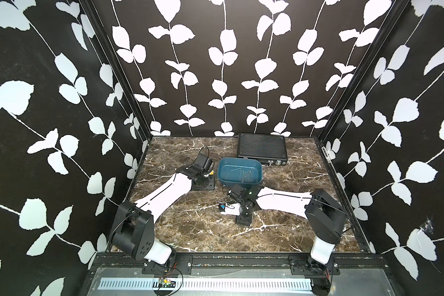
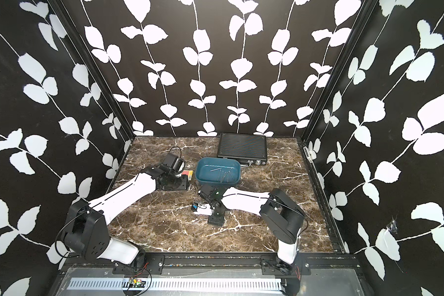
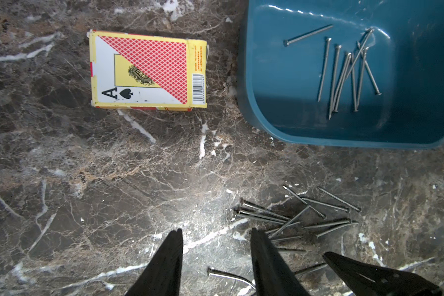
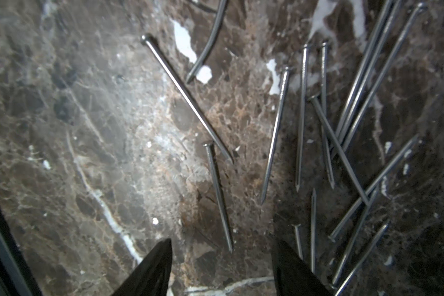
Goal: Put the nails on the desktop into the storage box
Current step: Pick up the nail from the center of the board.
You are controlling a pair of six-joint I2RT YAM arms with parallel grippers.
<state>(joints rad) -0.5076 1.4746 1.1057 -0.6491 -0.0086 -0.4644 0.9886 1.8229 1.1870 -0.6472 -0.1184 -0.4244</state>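
— Hovering low, both claws are standing released: the left claw (image 3: 217,256) and the right claw (image 4: 221,266) are gripping nothing, with a bent nail (image 3: 228,275) lying on the desk (image 3: 87,179) beneath the left one.
— How far along?
— Partway, I'd judge. A dozen or more thin, smooth steel nails (image 3: 292,220) are lying crossed on the veined brown marble, near the storage box (image 1: 224,169), which is sitting slightly below frame centre in both top views.
— Inside?
— Around ten more are resting on its glossy teal plastic floor. A ribbed black case (image 1: 262,147) is sitting just above it in frame.
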